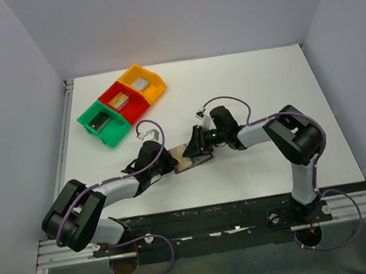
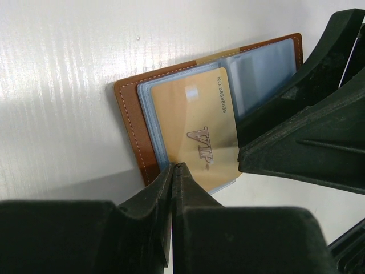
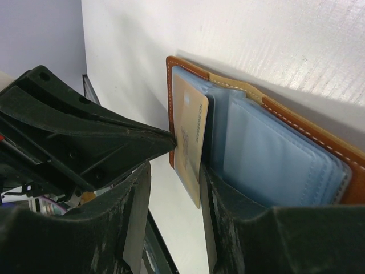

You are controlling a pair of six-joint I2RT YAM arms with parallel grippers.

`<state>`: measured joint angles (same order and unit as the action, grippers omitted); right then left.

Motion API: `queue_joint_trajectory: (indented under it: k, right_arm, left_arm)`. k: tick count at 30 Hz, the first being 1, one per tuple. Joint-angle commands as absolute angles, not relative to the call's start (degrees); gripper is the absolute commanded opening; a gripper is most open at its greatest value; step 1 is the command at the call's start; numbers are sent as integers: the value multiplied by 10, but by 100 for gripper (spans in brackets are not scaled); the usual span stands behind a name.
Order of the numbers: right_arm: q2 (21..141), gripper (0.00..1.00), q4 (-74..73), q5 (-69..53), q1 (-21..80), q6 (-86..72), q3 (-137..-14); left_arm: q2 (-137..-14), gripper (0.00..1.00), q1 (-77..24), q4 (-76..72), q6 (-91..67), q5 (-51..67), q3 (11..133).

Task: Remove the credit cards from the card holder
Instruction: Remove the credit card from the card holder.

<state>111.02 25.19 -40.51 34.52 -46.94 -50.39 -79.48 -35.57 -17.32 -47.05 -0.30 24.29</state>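
Observation:
The brown leather card holder lies open on the white table, its light-blue sleeves facing up. A gold-tan credit card marked VIP lies on the holder's left sleeve. My left gripper is shut on that card's lower corner. My right gripper is open and straddles the gold card; one finger rests on the blue sleeve, the other stands off to the card's free side. Other cards are hidden inside the sleeves.
Green, red and yellow bins stand in a diagonal row at the back left, each with a block inside. Both arms meet over the holder near the table's middle front. The mounting rail runs along the near edge.

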Motion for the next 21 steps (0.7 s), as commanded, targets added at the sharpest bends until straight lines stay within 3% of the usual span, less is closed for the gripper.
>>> queue_joint_trajectory:
  k: [1, 21]
  right_arm:
    - [1130, 48, 274, -455, 352, -480, -514]
    - [1152, 49, 256, -474, 353, -481, -540]
  left_arm:
    - [-823, 14, -356, -152, -470, -1, 232]
    - [-836, 13, -356, -209, -468, 47, 230]
